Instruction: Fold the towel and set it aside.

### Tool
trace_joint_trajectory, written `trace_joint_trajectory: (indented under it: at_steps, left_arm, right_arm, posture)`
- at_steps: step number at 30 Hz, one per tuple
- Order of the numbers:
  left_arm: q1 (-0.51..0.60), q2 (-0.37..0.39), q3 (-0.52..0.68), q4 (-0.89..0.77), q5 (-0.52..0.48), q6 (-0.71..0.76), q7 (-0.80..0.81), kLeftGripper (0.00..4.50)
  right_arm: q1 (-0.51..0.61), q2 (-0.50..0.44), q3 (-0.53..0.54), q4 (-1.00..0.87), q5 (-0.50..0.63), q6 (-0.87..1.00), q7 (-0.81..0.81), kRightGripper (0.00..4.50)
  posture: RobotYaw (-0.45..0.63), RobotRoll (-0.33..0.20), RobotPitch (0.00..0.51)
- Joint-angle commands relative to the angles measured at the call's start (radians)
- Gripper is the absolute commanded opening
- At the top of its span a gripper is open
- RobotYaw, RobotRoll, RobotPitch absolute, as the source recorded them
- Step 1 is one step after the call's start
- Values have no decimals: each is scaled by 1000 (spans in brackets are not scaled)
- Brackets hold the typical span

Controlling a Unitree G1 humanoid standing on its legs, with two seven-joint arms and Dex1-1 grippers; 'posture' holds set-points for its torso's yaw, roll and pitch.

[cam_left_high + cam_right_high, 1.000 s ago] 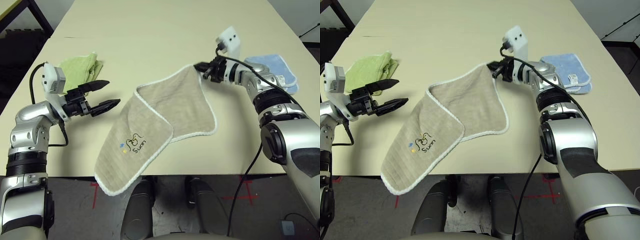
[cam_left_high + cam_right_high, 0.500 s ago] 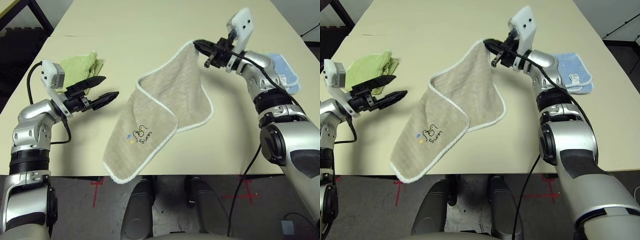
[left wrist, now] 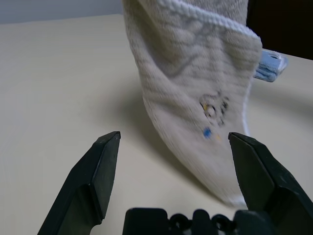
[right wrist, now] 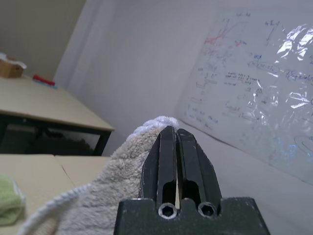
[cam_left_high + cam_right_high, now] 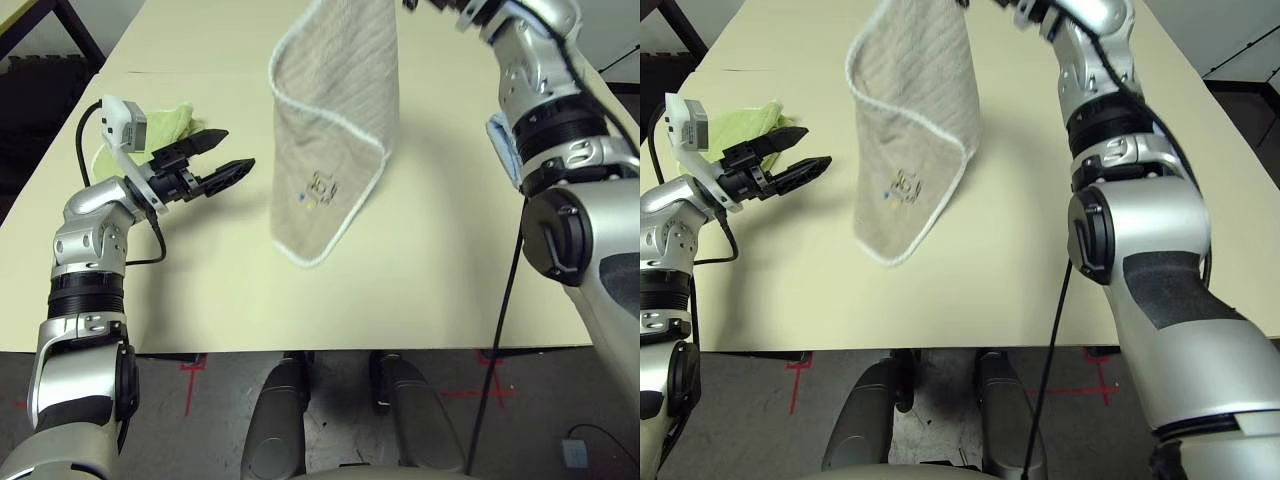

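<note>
The right gripper [image 4: 177, 132] clenched the towel [image 5: 335, 130] aloft above the table's [image 5: 440, 300] middle, while the left gripper [image 5: 240, 152] stood spread and empty left of it; a corner hold alone risked slipping, and swinging cloth could have crumpled.

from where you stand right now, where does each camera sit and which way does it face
Left and right eye views: head, facing forward and down at the table; both forearms show, and both share the beige towel.
Left wrist view: left wrist, facing the hanging towel past open gripper.
Right wrist view: right wrist, facing the whiteboard past shut gripper.
</note>
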Motion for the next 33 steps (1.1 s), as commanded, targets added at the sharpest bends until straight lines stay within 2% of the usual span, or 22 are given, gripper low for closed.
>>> trace_joint_trajectory:
  at_steps: [1,4,9,12,21,28,33]
  left_arm:
    - [11,-12,4,-28,-8,21,8,4500]
    - [3,-29,8,-27,-9,23,28,4500]
    - [-11,-39,10,-14,-10,23,30,4500]
    - [-26,-46,9,1,-9,18,33,4500]
    - [-64,-40,10,-4,-24,58,22,4500]
    - [-83,35,13,-49,-39,145,-30,4500]
    - [-140,16,33,-191,-112,288,46,4500]
  right_arm:
    - [-42,17,-26,-45,63,-2,59,78]
    - [-23,53,-22,-80,96,12,99,78]
    - [-136,31,-68,-84,142,20,63,78]
    - [-158,14,-66,-68,133,3,55,78]
    - [-11,36,-25,-111,125,70,101,78]
    - [-7,39,-15,-109,118,90,94,78]
    - [9,64,3,-124,113,110,99,78]
  posture:
    - [0,0,200]
    - [1,0,202]
    - [-14,0,200]
    - [-20,0,200]
    - [-16,0,204]
    - [-6,0,210]
    - [18,0,213]
